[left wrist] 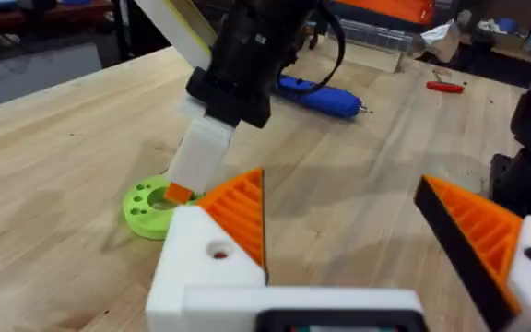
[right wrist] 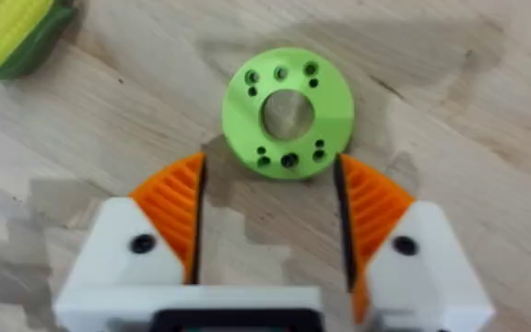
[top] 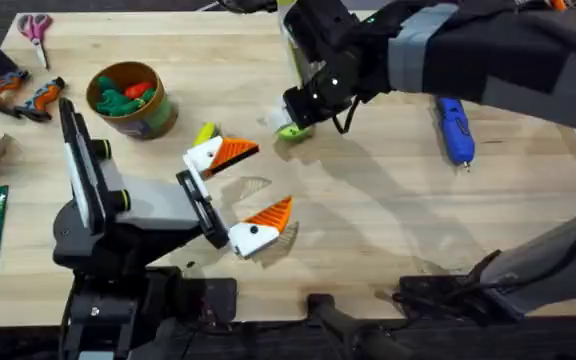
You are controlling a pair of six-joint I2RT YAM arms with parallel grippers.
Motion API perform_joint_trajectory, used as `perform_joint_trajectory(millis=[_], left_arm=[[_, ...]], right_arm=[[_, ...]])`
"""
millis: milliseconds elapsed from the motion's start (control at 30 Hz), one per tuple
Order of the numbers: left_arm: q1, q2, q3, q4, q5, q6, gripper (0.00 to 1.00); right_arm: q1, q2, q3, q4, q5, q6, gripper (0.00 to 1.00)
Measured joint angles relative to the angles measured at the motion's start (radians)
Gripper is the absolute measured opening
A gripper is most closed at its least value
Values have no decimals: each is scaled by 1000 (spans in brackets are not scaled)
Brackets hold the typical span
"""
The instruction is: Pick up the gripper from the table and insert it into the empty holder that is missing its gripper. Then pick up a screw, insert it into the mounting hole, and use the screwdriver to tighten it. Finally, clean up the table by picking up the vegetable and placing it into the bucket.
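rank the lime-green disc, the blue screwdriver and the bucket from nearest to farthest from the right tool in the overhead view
1. lime-green disc, directly under the right tool.
2. screwdriver, off toward the table's right side.
3. bucket, far-left area, with toy vegetables inside.

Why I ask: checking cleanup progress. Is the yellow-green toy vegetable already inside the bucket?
No: the vegetable lies on the table beside the bucket, which holds other green and orange toys.

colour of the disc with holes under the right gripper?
Lime green disc, clearest in the right wrist view, just ahead of the right gripper.
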Motion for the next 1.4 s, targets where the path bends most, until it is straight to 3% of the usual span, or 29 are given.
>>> perform_joint_trajectory(millis=[67,333,700,867,1133,1400], left_arm=[[0,0,0,0,0,0,985],[0,0,0,0,0,0,985],[0,0,0,0,0,0,985],[0,0,0,0,0,0,985],[0,0,0,0,0,0,985],[0,0,0,0,0,0,985]], right_arm=[[0,0,0,6,9,0,650],[0,0,0,7,17,0,544],[0,59,0,6,17,0,547],[0,72,0,7,20,0,398],[0,72,0,6,20,0,295],[0,72,0,8,20,0,287]])
